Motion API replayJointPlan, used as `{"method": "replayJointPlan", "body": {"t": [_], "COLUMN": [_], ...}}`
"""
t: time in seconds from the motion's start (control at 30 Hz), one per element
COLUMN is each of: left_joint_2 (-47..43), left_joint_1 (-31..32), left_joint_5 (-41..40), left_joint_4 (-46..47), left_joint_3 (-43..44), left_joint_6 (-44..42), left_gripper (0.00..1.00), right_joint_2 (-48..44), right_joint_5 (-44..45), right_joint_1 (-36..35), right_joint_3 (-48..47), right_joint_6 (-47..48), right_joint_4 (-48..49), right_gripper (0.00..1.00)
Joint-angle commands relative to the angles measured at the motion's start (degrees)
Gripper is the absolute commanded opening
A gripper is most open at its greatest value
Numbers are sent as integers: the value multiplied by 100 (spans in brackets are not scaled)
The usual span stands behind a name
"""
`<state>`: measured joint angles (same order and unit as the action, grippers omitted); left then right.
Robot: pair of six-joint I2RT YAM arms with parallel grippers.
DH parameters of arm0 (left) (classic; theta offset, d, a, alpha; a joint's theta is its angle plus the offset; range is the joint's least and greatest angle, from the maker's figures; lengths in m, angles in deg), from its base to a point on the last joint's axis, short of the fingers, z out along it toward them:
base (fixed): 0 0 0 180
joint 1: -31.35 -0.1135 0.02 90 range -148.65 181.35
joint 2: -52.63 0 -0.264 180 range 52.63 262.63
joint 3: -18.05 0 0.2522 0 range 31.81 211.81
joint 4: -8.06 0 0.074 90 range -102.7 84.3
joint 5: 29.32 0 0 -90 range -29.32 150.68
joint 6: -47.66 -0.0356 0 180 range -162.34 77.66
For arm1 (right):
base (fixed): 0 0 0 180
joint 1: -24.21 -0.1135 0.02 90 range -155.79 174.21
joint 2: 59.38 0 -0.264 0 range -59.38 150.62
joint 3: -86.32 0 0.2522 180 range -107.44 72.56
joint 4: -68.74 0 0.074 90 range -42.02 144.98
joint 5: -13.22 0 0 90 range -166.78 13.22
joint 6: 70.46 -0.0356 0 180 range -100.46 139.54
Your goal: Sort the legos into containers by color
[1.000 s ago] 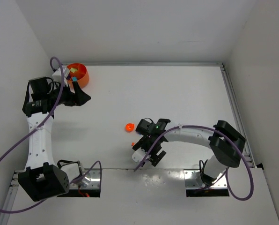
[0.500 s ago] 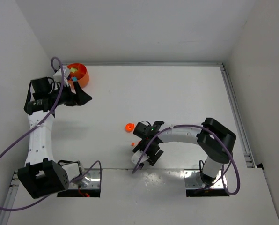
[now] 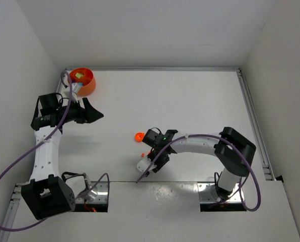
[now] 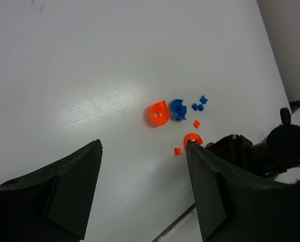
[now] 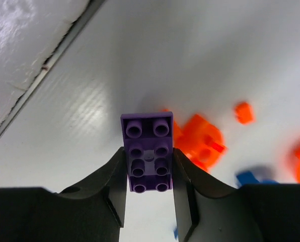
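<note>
The right gripper (image 5: 149, 164) had its jaws narrow, closed on a small purple studded plastic brick (image 5: 146, 146), close to the near edge of the white table (image 3: 190, 101). Just beside it lay some orange plastic pieces (image 5: 203, 138) and a round blue plastic piece (image 4: 178, 108). The left gripper (image 4: 142, 146) hung at the left side with wide jaws, holding nothing. The round bright orange plastic bowl (image 3: 88, 86) stood in the far left corner; inside was what seemed to be a lime green piece (image 3: 79, 75).

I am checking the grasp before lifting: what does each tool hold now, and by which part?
The right tool pinches the purple brick by its two long sides, near one end. The left tool holds nothing.
</note>
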<state>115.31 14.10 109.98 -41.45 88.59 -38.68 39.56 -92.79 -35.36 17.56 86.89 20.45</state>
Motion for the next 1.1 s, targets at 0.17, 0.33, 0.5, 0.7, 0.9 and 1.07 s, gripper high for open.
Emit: {"method": "replayJointPlan", "body": {"t": [0.17,0.33,0.5,0.7,0.9,1.07], "left_joint_2": [-291,-107,201,499,614,614], "left_joint_1": [643,1382,1822,2121,2262,2314], "left_joint_5": [1758,1759,1759,1706,1706,1706], "left_joint_4": [-38,-38,-99,-99,-99,-99], "left_joint_3": [-764,-764,-694,-589,-536,-588], "left_joint_6": [-199,-23,-23,-23,-23,-76], "left_gripper": [72,72,68,66,65,62], "right_joint_2": [-744,-491,-375,-322,-322,-270], "right_joint_5": [396,678,879,1065,1179,1293], "right_joint_1": [33,-90,-142,-213,-327,-485], "right_joint_3": [-1319,-1917,-2225,-2383,-2497,-2550], "right_joint_6": [-1329,-1558,-1611,-1611,-1611,-1611], "right_joint_4": [507,675,736,789,842,842], "right_gripper": [10,8,8,8,8,8]}}
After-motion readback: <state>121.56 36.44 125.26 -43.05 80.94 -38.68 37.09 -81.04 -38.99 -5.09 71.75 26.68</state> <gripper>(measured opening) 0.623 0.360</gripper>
